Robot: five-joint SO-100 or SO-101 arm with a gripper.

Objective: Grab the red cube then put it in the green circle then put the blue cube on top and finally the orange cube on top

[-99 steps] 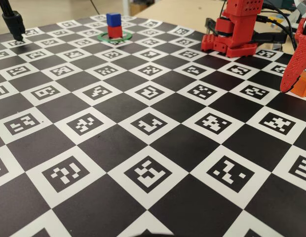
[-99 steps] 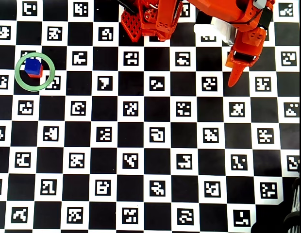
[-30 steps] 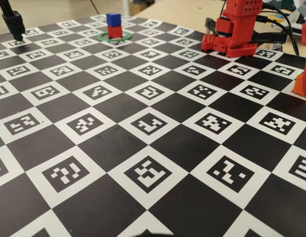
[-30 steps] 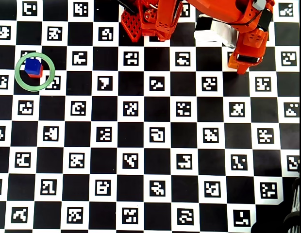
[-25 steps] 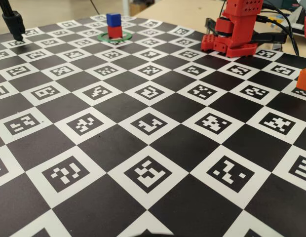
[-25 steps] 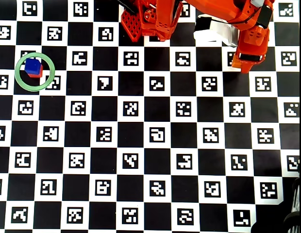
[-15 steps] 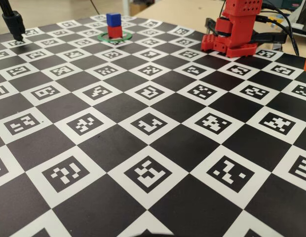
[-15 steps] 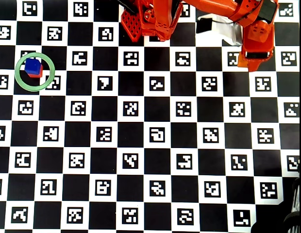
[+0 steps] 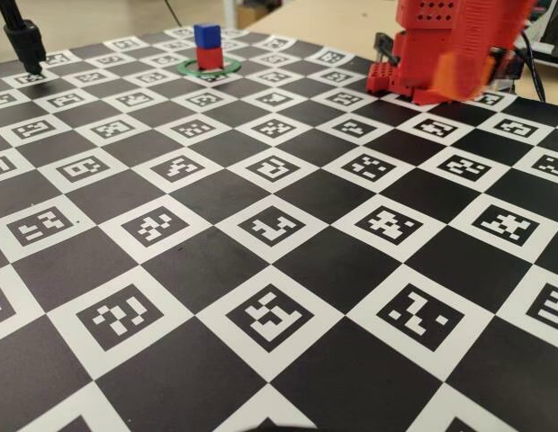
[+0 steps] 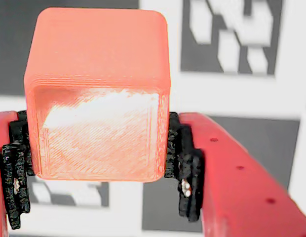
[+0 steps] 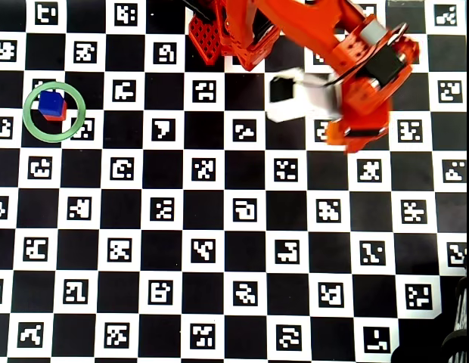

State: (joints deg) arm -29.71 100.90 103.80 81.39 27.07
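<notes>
Orange cube [image 10: 96,94], gripped by gripper [image 10: 98,168].
Jaws shut on both cube sides; black pads [image 10: 185,168] touching it.

Checkered marker mat [image 9: 261,297], wooden tabletop [image 9: 333,22] behind.

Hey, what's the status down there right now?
Gripper shut on orange cube, off the board. Blue cube sits on red cube in green circle. Nothing in the way.
</notes>
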